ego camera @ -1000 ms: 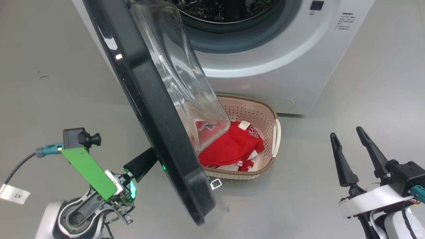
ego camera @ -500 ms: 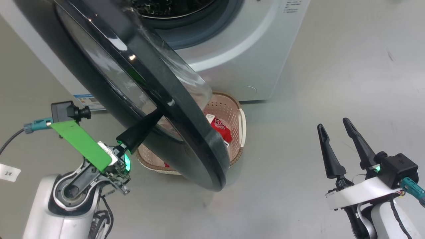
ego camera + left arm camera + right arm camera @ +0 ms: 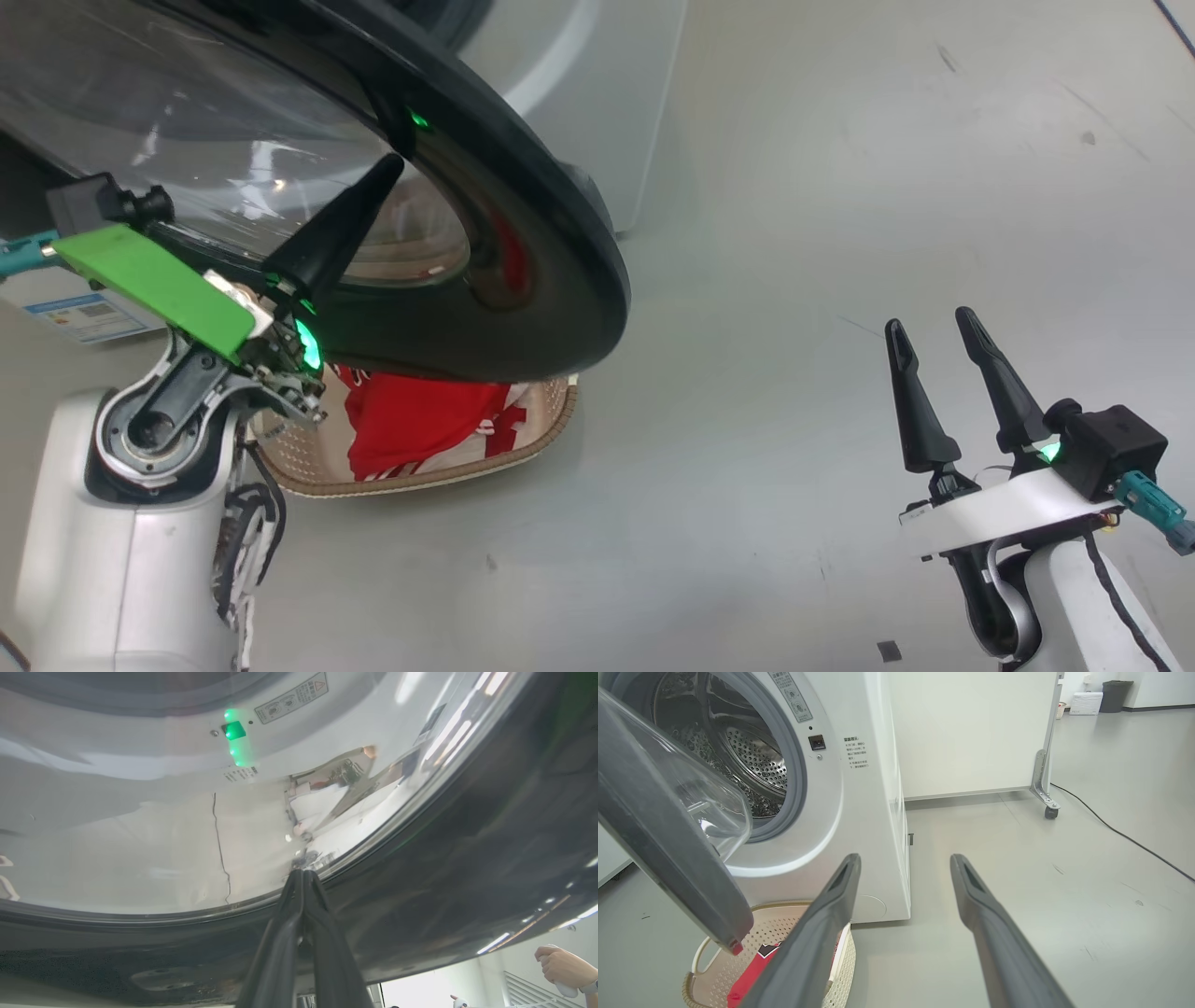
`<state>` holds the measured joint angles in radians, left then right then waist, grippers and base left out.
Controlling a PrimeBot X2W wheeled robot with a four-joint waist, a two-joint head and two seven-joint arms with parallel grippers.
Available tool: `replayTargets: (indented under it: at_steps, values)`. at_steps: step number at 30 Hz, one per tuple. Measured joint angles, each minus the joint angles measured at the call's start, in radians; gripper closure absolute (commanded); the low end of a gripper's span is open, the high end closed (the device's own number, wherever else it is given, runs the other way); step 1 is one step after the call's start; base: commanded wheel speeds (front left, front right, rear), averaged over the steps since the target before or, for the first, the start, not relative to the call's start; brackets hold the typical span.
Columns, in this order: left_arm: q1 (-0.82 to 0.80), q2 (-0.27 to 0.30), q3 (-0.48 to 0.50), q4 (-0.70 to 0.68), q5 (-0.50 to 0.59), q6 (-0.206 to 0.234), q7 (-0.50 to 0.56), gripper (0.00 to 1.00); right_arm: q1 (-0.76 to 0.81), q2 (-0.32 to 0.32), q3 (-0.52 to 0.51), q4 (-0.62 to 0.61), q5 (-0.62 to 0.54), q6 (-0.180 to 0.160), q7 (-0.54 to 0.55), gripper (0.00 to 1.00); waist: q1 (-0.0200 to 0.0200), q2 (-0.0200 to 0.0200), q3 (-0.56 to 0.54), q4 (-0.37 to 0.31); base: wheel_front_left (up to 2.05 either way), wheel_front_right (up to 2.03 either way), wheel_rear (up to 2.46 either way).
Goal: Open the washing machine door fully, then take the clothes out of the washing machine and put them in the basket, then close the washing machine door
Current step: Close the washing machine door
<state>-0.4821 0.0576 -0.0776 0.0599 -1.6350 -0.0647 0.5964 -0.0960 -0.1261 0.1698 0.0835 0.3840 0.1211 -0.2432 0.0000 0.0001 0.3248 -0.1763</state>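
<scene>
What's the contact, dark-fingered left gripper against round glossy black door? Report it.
Touching. Left wrist view: left gripper tips meet their reflection on the door.

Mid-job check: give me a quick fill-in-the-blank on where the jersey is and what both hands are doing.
The red jersey lies in the ____.
The left hand is ____, its tips at the washing machine door.
The right hand is ____, holding nothing.
Missing words: basket; shut; open.

Probably lab: wheeled partition [image 3: 971,732], bare floor [image 3: 1064,882].
</scene>
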Motion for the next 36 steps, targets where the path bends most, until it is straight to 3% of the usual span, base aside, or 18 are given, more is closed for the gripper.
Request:
replayTargets:
  at_steps: [15, 36]
  values:
    - [-0.189, 0.016, 0.044, 0.104, 0.053, 0.048, -0.056, 1.00, -0.061, 0.021, 0.004, 0.052, 0.030, 0.001, -0.008, 0.00, 0.0000, 0.0000, 0.090, -0.145, 0.00, 0.00, 0.00]
    - [-0.377, 0.025, 0.064, 0.272, 0.115, 0.061, -0.133, 1.00, -0.101, 0.031, -0.002, 0.057, 0.036, 0.001, -0.009, 0.00, 0.0000, 0.0000, 0.114, -0.185, 0.00, 0.00, 0.00]
